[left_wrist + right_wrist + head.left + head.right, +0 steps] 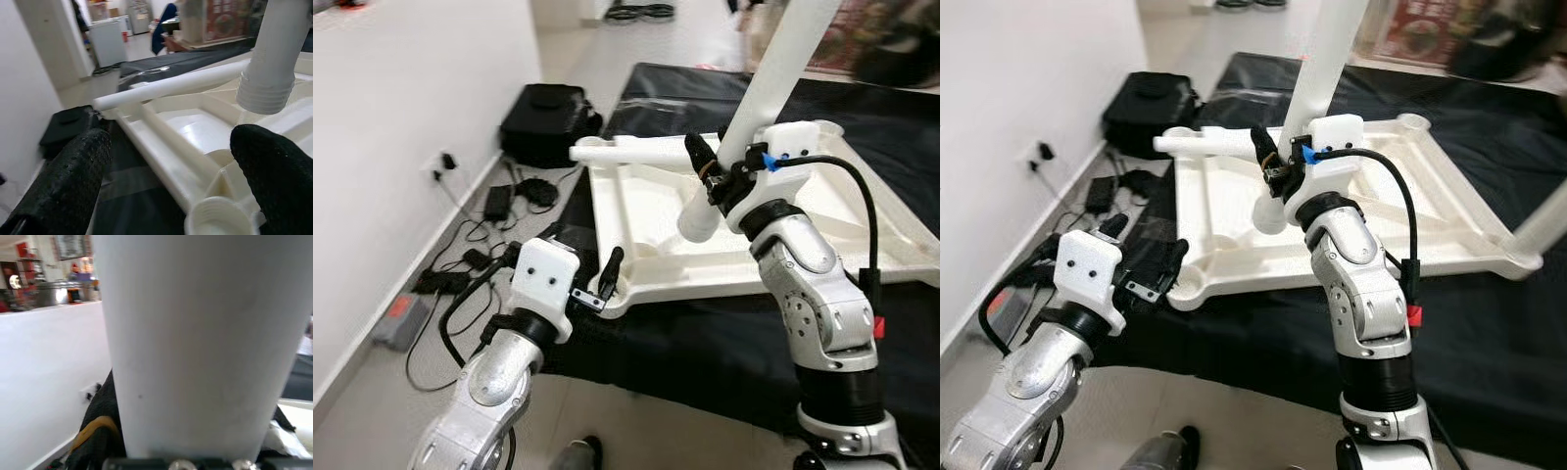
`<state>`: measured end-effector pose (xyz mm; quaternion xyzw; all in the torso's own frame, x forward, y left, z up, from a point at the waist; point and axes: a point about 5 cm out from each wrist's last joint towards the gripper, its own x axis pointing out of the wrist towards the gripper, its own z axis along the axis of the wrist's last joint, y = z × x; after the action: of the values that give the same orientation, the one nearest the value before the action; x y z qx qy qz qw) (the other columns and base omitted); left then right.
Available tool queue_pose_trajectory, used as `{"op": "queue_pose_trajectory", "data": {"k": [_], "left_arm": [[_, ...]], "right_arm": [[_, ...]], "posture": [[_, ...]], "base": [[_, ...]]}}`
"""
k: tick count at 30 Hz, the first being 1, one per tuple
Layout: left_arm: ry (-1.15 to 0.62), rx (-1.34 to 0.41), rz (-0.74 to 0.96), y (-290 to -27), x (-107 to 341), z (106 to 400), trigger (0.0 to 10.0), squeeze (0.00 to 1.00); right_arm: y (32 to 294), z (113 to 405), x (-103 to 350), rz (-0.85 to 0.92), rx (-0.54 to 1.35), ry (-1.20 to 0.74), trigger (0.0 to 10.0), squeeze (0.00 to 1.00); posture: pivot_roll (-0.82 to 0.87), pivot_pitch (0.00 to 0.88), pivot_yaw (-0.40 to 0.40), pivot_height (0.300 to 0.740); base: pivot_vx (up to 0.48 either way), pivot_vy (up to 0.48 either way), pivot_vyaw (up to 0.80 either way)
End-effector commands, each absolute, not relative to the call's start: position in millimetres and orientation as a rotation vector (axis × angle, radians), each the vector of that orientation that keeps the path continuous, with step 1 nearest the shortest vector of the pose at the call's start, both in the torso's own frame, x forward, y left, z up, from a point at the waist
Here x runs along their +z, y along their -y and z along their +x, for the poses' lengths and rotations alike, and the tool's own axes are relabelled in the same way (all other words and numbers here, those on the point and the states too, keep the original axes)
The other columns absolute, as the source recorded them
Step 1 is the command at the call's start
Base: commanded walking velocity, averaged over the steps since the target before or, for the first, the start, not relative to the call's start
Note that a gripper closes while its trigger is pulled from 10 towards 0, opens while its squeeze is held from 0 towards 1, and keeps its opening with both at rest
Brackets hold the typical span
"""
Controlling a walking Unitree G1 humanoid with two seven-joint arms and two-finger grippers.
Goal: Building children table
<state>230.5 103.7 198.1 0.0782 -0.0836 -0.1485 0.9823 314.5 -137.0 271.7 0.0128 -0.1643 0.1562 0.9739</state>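
The white plastic children's table top (744,230) lies upside down on a black sheet (705,343) spread over a raised table, its ribbed underside facing up. The right claw (713,174) is clamped shut around a white table leg (773,83), holding it tilted, with the threaded lower end hanging just above the ribbed underside, near the claw's own wrist. In the right wrist view the leg's smooth white shaft (195,342) sits tight against the camera, a black finger (98,431) pressed to its side.

A second leg (636,149) lies across the far-left edge of the upturned table, beyond the right claw and well below it. Another leg (1547,220) stands at the near-right corner, well off to the right claw's outer side.

The left claw (592,272) is spread open and holds nothing; its fingers (78,171) straddle the near-left corner of the table, where a round threaded socket (215,220) sits right between the fingertips.

Out past the left claw, by the wall, a black bag (546,119) rests on the floor, with a tangle of cables and chargers (480,235) nearer the skirting.
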Motion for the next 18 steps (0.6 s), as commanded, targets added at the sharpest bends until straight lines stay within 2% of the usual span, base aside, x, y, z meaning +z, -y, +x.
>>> {"op": "queue_pose_trajectory", "data": {"k": [1,8,18], "left_arm": [[0.162,-0.304,0.159,-102,196,227,10.0,0.00],[0.158,-0.296,0.162,-103,195,226,10.0,0.00],[0.152,-0.282,0.163,-104,194,227,10.0,0.00]], "right_arm": [[139,312,275,0.019,0.314,0.353,10.0,0.00],[144,314,278,0.013,0.299,0.359,10.0,0.00],[164,322,287,0.010,0.233,0.381,10.0,0.00]], "posture": [[0.13,0.155,-0.051,0.740],[0.13,0.151,-0.051,0.740],[0.13,0.152,-0.047,0.740]], "base": [[0.000,0.000,0.79],[0.000,0.000,0.79],[0.000,0.000,0.79]]}}
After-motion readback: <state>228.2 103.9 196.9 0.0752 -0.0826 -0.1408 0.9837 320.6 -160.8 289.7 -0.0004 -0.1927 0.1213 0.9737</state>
